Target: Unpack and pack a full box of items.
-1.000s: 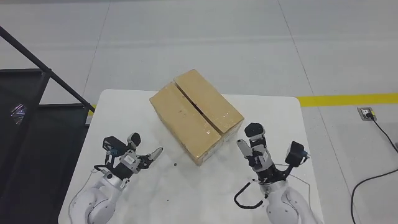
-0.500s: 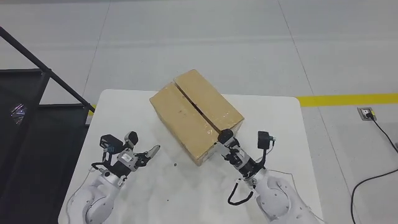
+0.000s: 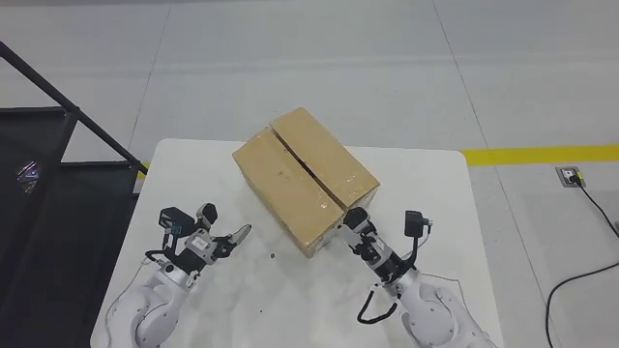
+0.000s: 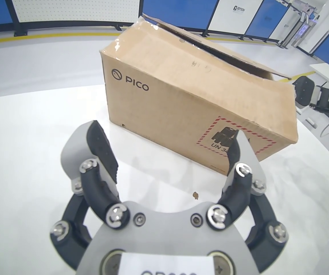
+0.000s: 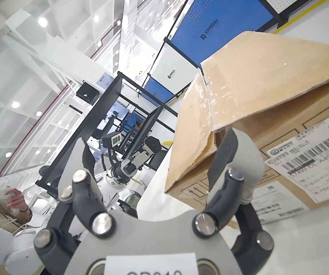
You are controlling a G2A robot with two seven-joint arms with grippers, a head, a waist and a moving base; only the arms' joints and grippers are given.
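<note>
Nearest, the left gripper [image 4: 167,134] hangs over the white table [image 3: 193,169] with its jaws wide, empty. The right gripper [image 3: 350,220], also spread, sits at the near-right end of the cardboard box [image 3: 305,179], probably to lift a flap. The closed box stands mid-table.

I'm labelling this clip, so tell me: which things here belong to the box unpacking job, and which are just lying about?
Part of the job: cardboard box on the white table; left gripper, open, facing its side; right gripper, open, at its near-right end.

Just lying about: brown speck on the table; floor socket; black frame beside the table.
</note>
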